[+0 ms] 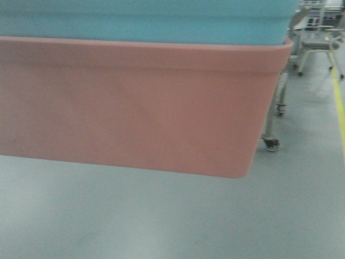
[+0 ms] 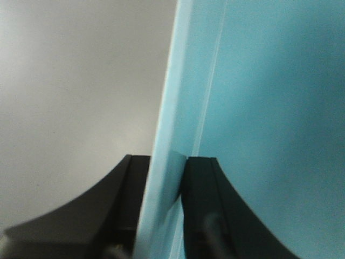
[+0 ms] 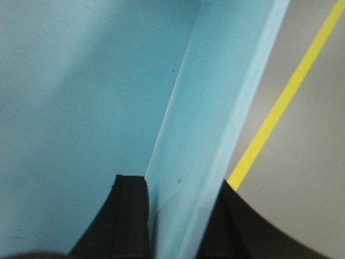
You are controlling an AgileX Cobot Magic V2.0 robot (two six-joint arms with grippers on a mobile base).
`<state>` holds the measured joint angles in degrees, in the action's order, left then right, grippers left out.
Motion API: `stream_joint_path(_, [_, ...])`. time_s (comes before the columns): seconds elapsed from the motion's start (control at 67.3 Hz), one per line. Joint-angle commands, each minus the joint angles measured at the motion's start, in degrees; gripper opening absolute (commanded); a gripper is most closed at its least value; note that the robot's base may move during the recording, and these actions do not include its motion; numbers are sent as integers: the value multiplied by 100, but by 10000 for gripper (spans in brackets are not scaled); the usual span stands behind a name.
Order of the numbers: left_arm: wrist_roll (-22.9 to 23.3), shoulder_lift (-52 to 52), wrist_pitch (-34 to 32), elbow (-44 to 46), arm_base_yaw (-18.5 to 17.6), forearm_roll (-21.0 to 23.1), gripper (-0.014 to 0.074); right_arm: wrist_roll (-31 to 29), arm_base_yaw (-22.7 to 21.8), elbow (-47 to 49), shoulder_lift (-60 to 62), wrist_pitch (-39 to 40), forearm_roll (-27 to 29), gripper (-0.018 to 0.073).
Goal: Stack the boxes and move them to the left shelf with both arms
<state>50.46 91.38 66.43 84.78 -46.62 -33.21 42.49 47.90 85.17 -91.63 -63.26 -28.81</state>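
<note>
Stack: light blue bin (image 1: 145,21) sits nested inside the salmon pink bin (image 1: 135,102); only a band of blue shows above the pink rim.
Location: the pair hangs in the air over the grey floor (image 1: 161,216), not resting on any tabletop or shelf.
Left gripper (image 2: 167,170): clenched on the blue bin's side wall, one finger on the inside face and one on the outside.
Right gripper (image 3: 178,186): clamped likewise on the opposite blue wall, a yellow floor line (image 3: 280,102) beyond it.
Why this hold: pinching opposite walls lets me carry both bins as one load, level between my arms. I judge the pink bin rides on the nesting fit, since only blue wall shows between my fingers.
Look of bins: smooth matte plastic, rounded corner and a rolled rim lip on the pink one; blue interior is bare where visible.
Surroundings: a wheeled metal frame (image 1: 272,143) stands at the right of the front view.
Left shelf: none visible.
Stage (judgement): stacking done, carry under way, placing not yet done.
Risk: lower bin could slip free if I tilt.
</note>
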Motion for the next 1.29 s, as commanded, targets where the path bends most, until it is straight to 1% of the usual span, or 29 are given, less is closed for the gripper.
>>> stream_joint_path(0.0, [109, -229, -1115, 252, -275, 374, -3, 238, 141, 265, 200, 1341, 158, 56])
stream_joint_path(1.278, [109, -229, -1115, 252, -275, 411, -3, 238, 141, 265, 200, 1340, 137, 56])
